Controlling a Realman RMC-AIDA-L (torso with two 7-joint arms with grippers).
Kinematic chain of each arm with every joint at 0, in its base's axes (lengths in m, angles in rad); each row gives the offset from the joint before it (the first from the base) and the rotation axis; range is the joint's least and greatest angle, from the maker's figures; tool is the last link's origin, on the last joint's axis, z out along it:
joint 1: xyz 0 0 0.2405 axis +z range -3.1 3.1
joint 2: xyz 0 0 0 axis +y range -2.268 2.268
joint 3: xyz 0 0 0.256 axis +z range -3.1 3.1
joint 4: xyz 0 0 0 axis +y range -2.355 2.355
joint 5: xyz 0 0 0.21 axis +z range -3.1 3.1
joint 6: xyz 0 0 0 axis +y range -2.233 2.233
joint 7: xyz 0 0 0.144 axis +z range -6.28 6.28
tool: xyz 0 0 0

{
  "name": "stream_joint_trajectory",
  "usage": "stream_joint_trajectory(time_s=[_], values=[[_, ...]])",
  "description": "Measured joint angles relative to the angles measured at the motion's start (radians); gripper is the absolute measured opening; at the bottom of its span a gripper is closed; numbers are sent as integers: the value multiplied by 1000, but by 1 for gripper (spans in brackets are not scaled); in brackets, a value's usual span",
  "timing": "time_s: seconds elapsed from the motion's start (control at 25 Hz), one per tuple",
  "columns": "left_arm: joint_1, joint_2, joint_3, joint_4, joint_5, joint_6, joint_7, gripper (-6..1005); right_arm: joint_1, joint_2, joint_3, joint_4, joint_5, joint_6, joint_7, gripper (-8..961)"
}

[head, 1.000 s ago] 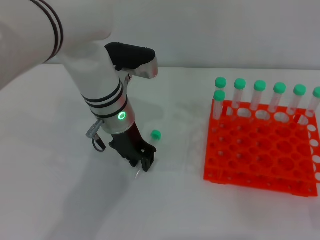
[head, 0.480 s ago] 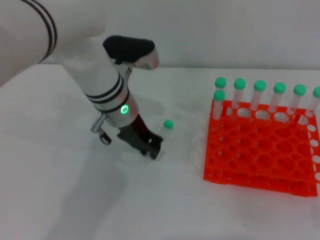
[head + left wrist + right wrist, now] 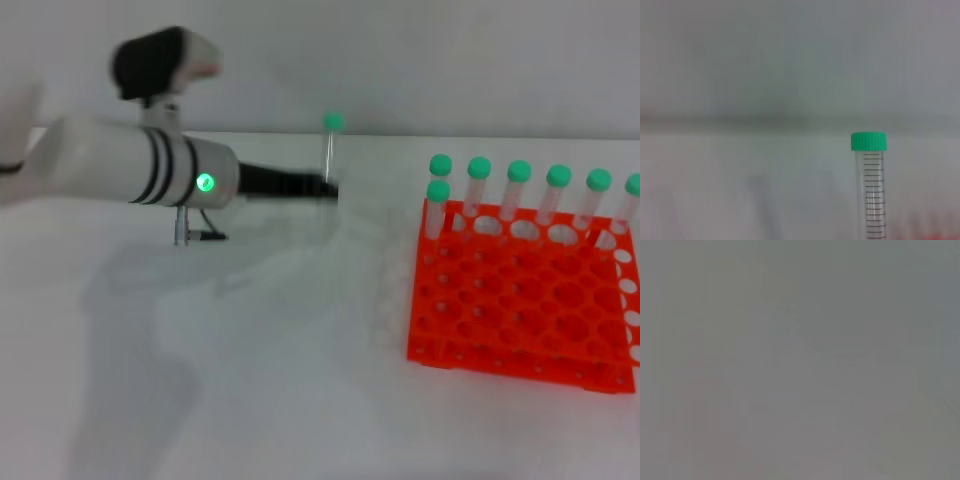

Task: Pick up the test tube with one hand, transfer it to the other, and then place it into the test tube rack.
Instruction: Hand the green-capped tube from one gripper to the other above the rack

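White tabletop (image 3: 250,380); left black fingered gripper (image 3: 325,188) clenched on upright clear green-capped test tube (image 3: 329,155), left of bright orange 2-tiered rack (image 3: 520,300).

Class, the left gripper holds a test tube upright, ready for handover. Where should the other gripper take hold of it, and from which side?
Probably the clear shaft just under the green cap of the test tube, coming in from the rack's side. The left gripper grips the lower end, and its arm fills the opposite side, so only the upper part stands free.
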Motion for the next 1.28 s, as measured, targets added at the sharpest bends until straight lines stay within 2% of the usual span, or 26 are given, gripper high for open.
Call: stream_joint_trajectory(time_s=[0.16, 0.24, 0.36, 0.44, 0.52, 0.64, 0.8, 0.88, 1.0, 1.12, 1.2, 1.28], values=[[151, -3, 0, 21, -422, 73, 332, 216, 4, 1, 35, 6, 0, -15, 7, 818], [230, -6, -1, 75, -629, 146, 527, 218, 5, 2, 42, 7, 0, -16, 20, 818], [325, -7, -2, 185, -839, 259, 802, 222, 3, 0, 43, 3, -1, -16, 69, 817], [366, -7, -2, 246, -900, 329, 969, 224, 0, -3, 39, -3, -5, -16, 128, 816], [395, -8, -2, 325, -897, 385, 1122, 227, -7, -10, 31, -16, -11, -17, 190, 815], [406, -12, -1, 427, -842, 411, 1261, 230, -32, -16, 19, -74, -53, -16, 283, 814], [386, -17, -1, 511, -744, 389, 1342, 235, -80, -23, 15, -194, -155, -10, 435, 813], [368, -17, -2, 536, -704, 357, 1343, 237, -102, -36, 15, -257, -222, 5, 535, 813], [338, -17, -2, 573, -642, 285, 1338, 240, -121, -72, 15, -338, -333, 55, 667, 813], [316, -19, -3, 608, -594, 209, 1337, 244, -114, -131, 15, -414, -480, 136, 802, 812], [306, -22, -3, 631, -558, 158, 1346, 246, -93, -162, 16, -451, -576, 198, 865, 812], [303, -25, -3, 649, -539, 134, 1355, 249, -70, -176, 15, -475, -644, 249, 902, 812]])
